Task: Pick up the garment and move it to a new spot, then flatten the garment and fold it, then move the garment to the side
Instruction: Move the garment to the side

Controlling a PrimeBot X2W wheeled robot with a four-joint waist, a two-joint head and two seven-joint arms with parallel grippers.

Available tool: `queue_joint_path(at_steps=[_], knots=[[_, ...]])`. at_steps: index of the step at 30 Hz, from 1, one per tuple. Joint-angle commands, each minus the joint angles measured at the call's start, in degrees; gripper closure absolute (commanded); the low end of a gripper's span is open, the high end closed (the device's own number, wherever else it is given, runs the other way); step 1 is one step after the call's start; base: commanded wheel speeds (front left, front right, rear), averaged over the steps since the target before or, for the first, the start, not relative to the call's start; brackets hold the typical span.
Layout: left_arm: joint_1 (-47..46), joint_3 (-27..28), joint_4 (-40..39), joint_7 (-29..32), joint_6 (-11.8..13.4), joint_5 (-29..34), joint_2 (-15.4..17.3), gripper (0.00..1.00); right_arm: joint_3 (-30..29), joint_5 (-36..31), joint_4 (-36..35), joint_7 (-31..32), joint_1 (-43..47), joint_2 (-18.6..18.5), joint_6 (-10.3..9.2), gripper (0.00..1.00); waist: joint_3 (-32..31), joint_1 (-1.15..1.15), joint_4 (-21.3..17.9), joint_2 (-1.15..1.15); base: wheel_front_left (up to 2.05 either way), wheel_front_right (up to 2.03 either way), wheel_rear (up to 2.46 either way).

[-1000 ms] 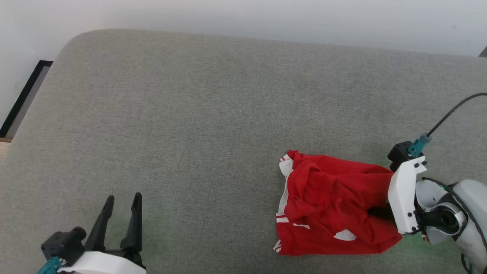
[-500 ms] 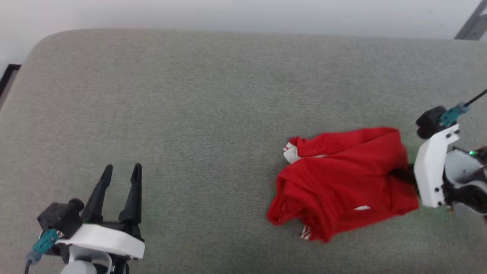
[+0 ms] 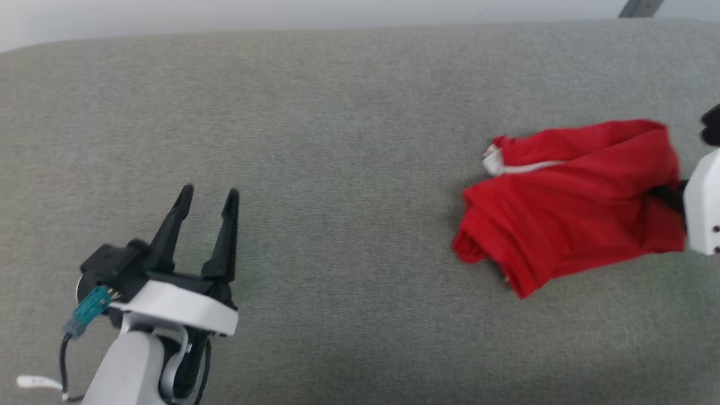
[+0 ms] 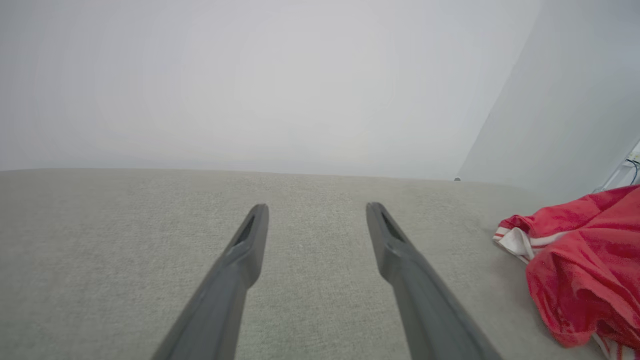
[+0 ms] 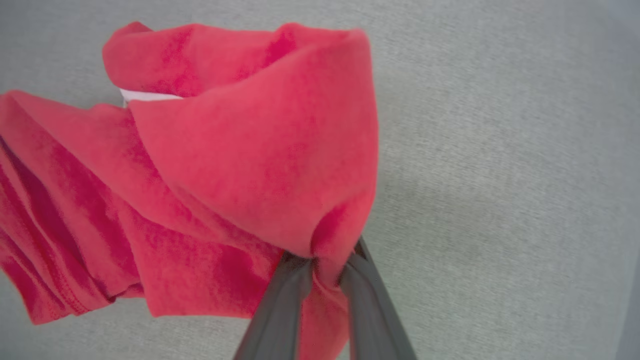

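The left gripper (image 3: 208,196) is seen at the lower left of the head view. Its pale forearm (image 3: 121,371) rises from the bottom edge, and its two dark fingers are pointed away from the robot and spread wide, with nothing between them. In the left wrist view these fingers are held low over the grey cushioned surface (image 4: 310,280), aimed toward a pale wall (image 4: 250,75).

The garment (image 3: 574,197) is found bunched at the far right of the head view, well apart from the left gripper. White striped trim (image 3: 498,163) is shown at its left end. The right gripper (image 5: 325,260) is closed narrowly on a fold of its red fabric. The white wrist plate (image 3: 703,202) is set at the right edge, and the fingers are directed leftward into the cloth. Whether the lower folds touch the surface cannot be told.
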Motion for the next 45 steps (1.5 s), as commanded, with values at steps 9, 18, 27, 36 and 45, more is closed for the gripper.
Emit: queue_joint_path(at_steps=[9,18,27,36,45], knots=[[-7.1,-6.0,-0.1,-0.3,-0.2,2.0,1.1,0.00,-3.9,-6.2,6.1,-4.1,-3.8,-1.3,-0.15,1.00,3.3,0.00,-4.8,0.00,0.00,0.00,0.00],[-13.7,-11.2,0.1,-0.3,-0.2,1.4,2.4,0.00,-6.4,-13.3,13.0,-10.0,-7.4,-2.1,-0.15,1.00,7.1,0.00,-9.1,0.00,0.00,0.00,0.00],[-19.5,-16.1,1.3,-0.3,-0.2,1.9,2.6,0.00,-7.2,-19.5,23.4,-17.5,-13.3,-0.4,-0.15,1.00,11.8,0.00,-10.8,0.00,0.00,0.00,0.00],[-22.5,-18.4,2.0,-0.3,-0.2,1.1,2.1,0.00,-6.8,-23.6,33.5,-22.6,-17.4,4.8,-0.14,1.00,13.5,0.00,-9.0,0.00,0.00,0.00,0.00],[-21.1,-16.7,2.2,-0.3,-0.2,0.2,2.9,0.00,-5.7,-23.7,38.1,-25.3,-20.2,6.7,-0.14,0.00,13.0,0.00,-8.5,0.00,0.00,0.00,0.00]])
